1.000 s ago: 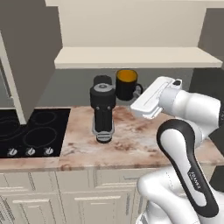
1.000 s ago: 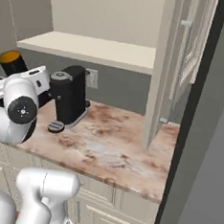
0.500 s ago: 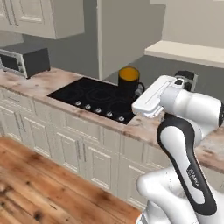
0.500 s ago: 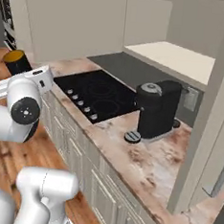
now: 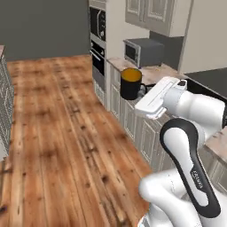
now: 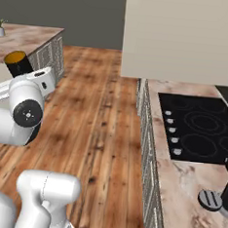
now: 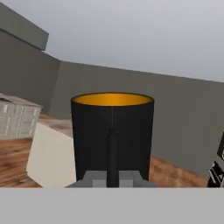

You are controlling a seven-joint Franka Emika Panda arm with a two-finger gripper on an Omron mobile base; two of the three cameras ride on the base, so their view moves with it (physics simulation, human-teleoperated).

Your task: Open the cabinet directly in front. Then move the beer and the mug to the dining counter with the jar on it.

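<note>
pincer [image 7: 112, 178] clamped shut on the mug [image 5: 131, 83], gripping it by the side handle; mug upright, held up in the air off any surface. in the left base view the mug sits at approx 1 o'clock of centre, just past the arm's white wrist, dark body w/ yellow-orange inside showing at the rim. behind it at 1 o'clock a marbled surface [image 5: 153, 73] carries a grey microwave [image 5: 142, 52]; a tall oven stack [image 5: 98, 31] stands at 12 o'clock, cream upper cabinets [image 5: 155, 14] above. wood floor [image 5: 62, 133] spreads across the 9 o'clock side. in the right base view the mug [image 6: 18, 64] shows at 9 o'clock, above the arm's round joint; a marbled surface w/ black cooktop [image 6: 200, 128] runs along 3 o'clock, a round grey disc [image 6: 209, 199] on it near 4 o'clock. another marbled surface [image 6: 25, 34] lies at 10 o'clock w/ a small potted plant [image 6: 0, 27] on its far corner. in the hand view the mug [image 7: 112, 133] is dead centre, handle facing the camera, straight up and down, grey walls behind.
</note>
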